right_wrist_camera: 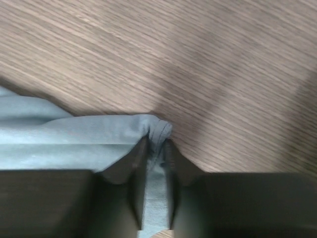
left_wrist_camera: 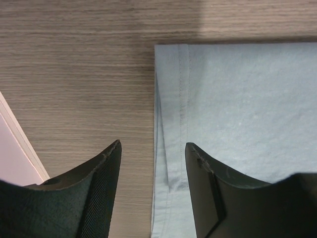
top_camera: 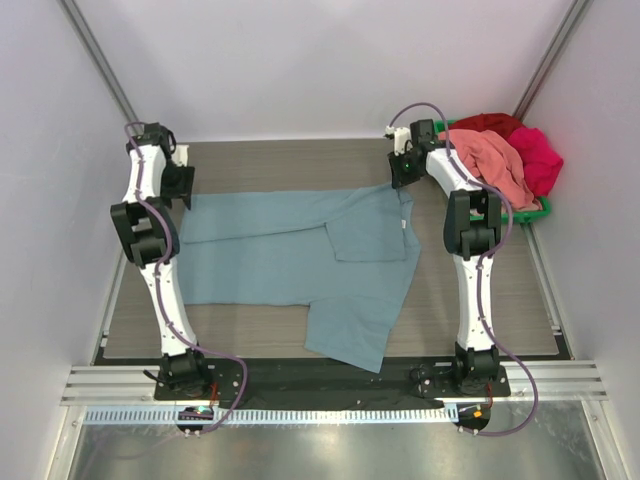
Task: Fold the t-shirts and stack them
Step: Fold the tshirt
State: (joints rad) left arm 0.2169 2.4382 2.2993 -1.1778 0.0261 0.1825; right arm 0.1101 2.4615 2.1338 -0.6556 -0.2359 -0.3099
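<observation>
A large blue-grey t-shirt (top_camera: pixel 280 255) lies spread across the wood table, one flap folded over its right half. My left gripper (top_camera: pixel 183 185) is at its far left corner. In the left wrist view this gripper (left_wrist_camera: pixel 153 146) is open, its fingers straddling the stitched hem of the shirt (left_wrist_camera: pixel 237 99). My right gripper (top_camera: pixel 403 172) is at the far right corner. There it (right_wrist_camera: pixel 156 144) is shut on a bunched fold of the shirt (right_wrist_camera: pixel 59 139). Salmon-pink (top_camera: pixel 495 160), magenta (top_camera: pixel 540 160) and red (top_camera: pixel 490 124) t-shirts are piled at the back right.
The piled shirts rest in a green bin (top_camera: pixel 540 210) against the right wall. White walls enclose the table on three sides. The table's left edge (left_wrist_camera: pixel 20 144) runs close beside my left gripper. A metal rail (top_camera: pixel 330 385) crosses the near edge.
</observation>
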